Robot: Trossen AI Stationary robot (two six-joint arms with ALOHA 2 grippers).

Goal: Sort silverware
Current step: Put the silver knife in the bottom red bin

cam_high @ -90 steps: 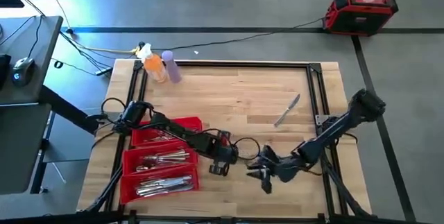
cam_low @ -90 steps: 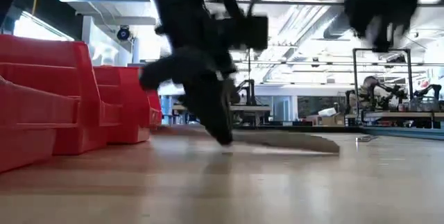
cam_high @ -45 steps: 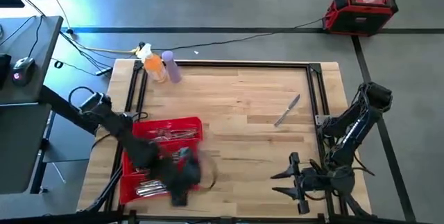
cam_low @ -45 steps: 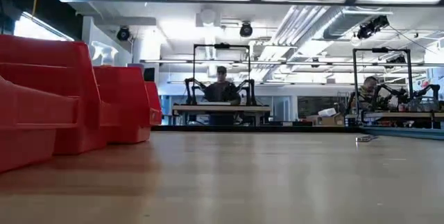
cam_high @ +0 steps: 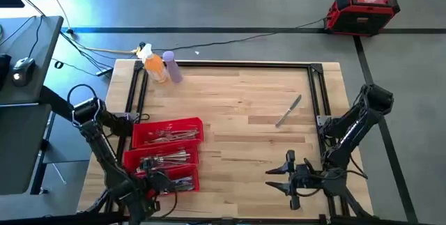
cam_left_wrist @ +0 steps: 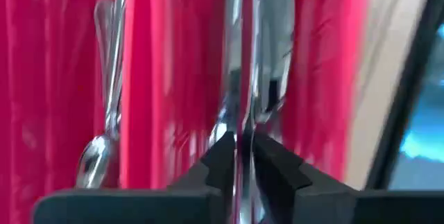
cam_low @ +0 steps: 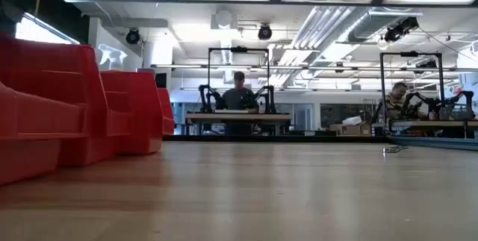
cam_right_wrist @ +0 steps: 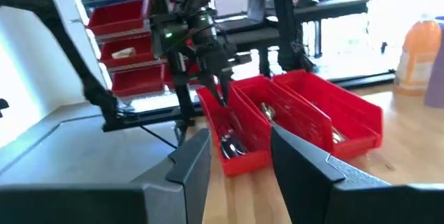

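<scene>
Three red bins stand side by side at the table's near left and hold sorted silverware. My left gripper hangs over the nearest bin and is shut on one slim silver piece. One knife lies flat on the wood at the right, far from both arms, and shows small in the low view. My right gripper stands open near the table's front edge, right of centre, with nothing between its fingers. My left gripper pinches the slim silver piece between its two fingers, at a point along its length. The fingers come from above, pointing down into the nearest bin. The piece runs on past the fingertips along them. Whether its lower end touches the bin, I cannot tell.
An orange bottle and a purple bottle stand at the far left corner. A black frame runs along the table's edges. Bare wood lies between the bins and the knife. People sit at benches beyond the table.
My left gripper has gone from the table's middle toward the near left and now hangs over the nearest red bin with the silver piece, which has left the wood. My right arm has pulled back toward the near right corner.
</scene>
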